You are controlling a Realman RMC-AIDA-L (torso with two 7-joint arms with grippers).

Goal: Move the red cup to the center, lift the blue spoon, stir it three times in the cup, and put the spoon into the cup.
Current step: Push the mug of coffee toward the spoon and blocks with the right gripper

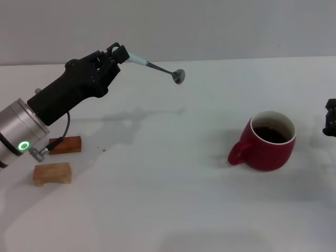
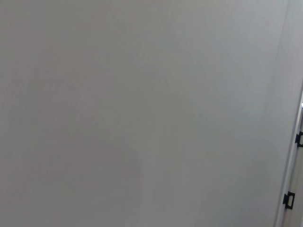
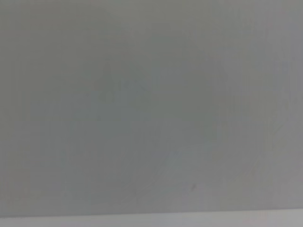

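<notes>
In the head view the red cup (image 1: 268,140) stands on the white table at the right, handle toward the left, dark liquid inside. My left gripper (image 1: 119,54) is shut on the pale-blue handle of the blue spoon (image 1: 157,67) and holds it high above the table at the far left-centre, well apart from the cup; the grey bowl points right. My right gripper (image 1: 330,117) shows only as a dark tip at the right edge, just right of the cup. Both wrist views show a plain pale surface, the left one also black clips at its right edge.
Two small wooden blocks lie at the near left: a reddish one (image 1: 65,145) and a lighter one (image 1: 52,173). The table's far edge runs along the grey wall behind.
</notes>
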